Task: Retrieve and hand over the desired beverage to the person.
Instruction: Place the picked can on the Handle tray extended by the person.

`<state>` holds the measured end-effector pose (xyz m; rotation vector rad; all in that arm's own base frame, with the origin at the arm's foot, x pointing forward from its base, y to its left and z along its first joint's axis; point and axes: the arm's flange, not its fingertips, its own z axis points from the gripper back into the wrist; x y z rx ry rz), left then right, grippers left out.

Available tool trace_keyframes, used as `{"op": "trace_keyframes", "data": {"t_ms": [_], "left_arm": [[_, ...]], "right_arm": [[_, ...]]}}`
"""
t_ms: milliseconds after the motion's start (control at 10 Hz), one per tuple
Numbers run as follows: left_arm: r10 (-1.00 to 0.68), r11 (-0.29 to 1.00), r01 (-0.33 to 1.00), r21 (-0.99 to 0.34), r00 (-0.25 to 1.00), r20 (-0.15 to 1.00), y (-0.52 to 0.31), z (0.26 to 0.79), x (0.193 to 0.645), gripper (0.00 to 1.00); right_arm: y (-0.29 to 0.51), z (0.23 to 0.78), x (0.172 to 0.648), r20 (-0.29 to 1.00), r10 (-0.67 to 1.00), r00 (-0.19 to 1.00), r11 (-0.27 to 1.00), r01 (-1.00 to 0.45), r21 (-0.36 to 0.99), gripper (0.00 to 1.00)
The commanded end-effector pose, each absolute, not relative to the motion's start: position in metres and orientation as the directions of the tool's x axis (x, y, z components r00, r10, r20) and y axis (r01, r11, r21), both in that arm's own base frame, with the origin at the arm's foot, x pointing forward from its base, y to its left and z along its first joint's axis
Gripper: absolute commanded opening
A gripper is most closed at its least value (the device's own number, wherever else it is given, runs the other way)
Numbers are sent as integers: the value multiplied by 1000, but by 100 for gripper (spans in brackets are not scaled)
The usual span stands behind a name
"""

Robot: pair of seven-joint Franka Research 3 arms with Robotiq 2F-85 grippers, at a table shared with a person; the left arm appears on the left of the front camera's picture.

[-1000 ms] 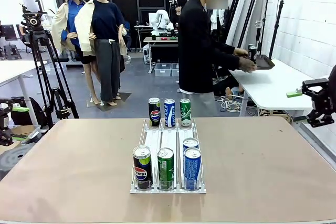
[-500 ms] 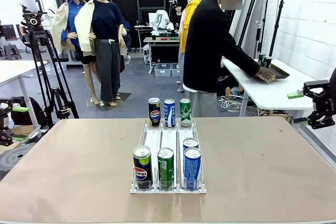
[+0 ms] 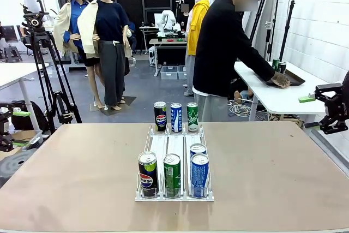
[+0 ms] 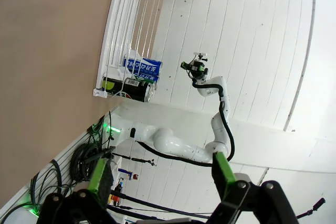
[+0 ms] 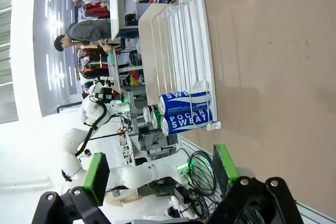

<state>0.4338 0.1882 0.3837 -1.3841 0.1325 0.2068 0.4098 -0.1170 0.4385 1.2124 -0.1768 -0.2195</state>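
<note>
The person in a black jacket stands beyond the table's far edge, turned to the right, one hand on the white side table. A white rack in the middle of the table holds several cans: Pepsi, green and blue Pocari at the near end, three more at the far end. My right gripper hangs off the table's right side, open and empty. At the table's left side my left gripper is also open and empty.
The brown tabletop is bare around the rack. A white side table with a dark tray stands behind at the right. A camera tripod stands at the back left.
The person has leaned further over and shifted right, the hand sliding along the side table. Both grippers and the cans have stayed put.
</note>
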Motion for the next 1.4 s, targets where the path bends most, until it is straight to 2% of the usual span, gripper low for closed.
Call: {"op": "trace_keyframes", "data": {"t_ms": [0, 1300], "left_arm": [[64, 178, -222, -959, 975, -214, 188, 386, 431, 100], [64, 178, -222, -959, 975, -214, 188, 386, 431, 100]], "right_arm": [[-117, 440, 412, 23, -266, 964, 342, 71, 937, 100], [-117, 440, 412, 23, -266, 964, 342, 71, 937, 100]]}}
